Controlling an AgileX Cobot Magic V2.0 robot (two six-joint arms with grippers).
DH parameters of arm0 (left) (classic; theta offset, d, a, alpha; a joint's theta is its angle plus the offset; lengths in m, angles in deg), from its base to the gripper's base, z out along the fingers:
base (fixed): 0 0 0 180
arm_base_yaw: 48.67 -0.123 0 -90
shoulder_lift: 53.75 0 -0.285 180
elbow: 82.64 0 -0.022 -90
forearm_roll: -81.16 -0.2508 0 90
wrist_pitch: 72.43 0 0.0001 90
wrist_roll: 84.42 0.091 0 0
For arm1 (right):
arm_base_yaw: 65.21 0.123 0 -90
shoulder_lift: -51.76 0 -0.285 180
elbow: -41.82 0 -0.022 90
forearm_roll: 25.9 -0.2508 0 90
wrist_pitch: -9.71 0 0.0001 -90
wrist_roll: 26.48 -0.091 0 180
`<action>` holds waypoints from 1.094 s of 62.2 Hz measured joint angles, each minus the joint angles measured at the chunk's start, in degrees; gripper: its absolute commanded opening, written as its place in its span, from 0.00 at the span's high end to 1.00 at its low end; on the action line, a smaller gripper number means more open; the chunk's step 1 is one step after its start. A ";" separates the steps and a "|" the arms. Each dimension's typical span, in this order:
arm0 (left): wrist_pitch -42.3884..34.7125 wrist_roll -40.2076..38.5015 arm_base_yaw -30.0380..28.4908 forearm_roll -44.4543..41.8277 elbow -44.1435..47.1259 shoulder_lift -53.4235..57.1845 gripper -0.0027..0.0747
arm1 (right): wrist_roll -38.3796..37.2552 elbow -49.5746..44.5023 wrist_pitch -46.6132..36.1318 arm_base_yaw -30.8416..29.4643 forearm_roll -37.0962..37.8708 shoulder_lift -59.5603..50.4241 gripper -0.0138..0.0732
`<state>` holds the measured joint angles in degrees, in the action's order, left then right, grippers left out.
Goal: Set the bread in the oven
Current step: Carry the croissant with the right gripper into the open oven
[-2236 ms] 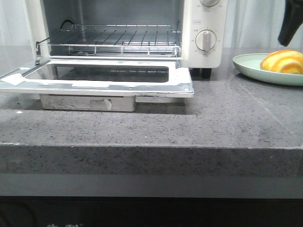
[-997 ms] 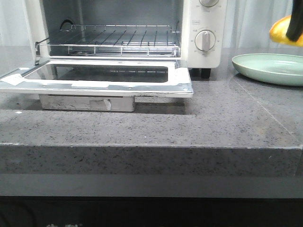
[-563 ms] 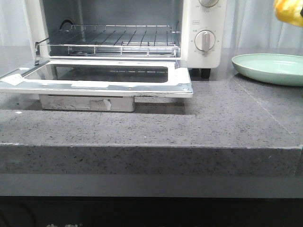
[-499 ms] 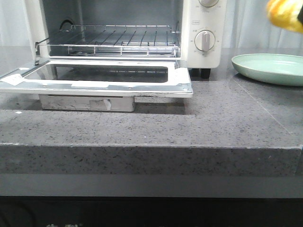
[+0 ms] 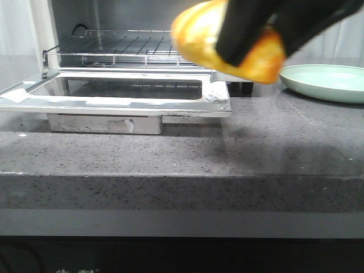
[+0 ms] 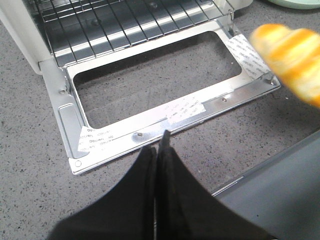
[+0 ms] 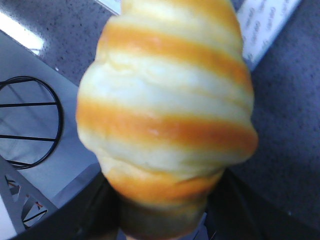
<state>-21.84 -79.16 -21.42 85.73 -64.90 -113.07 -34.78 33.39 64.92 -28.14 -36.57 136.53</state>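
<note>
Carrying the bread toward the open oven, not yet inside.

Right end effector (image 5: 250, 34) clamped on the bread (image 5: 227, 40), held aloft at upper centre of the front view, above the front right corner of the dropped door (image 5: 114, 94). Left end effector (image 6: 159, 150) pinched together, holding nothing, higher than the door. Next, probably: leftward and inward to the wire rack (image 5: 131, 48) of the oven (image 5: 40, 34), then release. Plate (image 5: 324, 82) bare on the surface (image 5: 182, 148), right edge.
</note>
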 measured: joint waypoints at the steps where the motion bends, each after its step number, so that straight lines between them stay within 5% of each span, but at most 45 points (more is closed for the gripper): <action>1: 0.00 0.00 0.00 0.00 0.00 0.00 0.99 | -0.27 0.80 0.00 0.45 0.40 0.76 0.74; 46: -1.42 0.00 0.00 0.00 0.00 0.00 0.99 | -5.48 50.06 9.64 2.48 17.49 36.23 0.74; 68: -1.84 0.00 0.00 0.00 0.00 0.00 0.99 | -5.82 58.36 11.83 2.21 23.13 44.23 0.74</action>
<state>-23.68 -79.16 -21.42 85.73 -64.90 -113.07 -40.59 91.75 76.75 -25.92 -13.43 180.76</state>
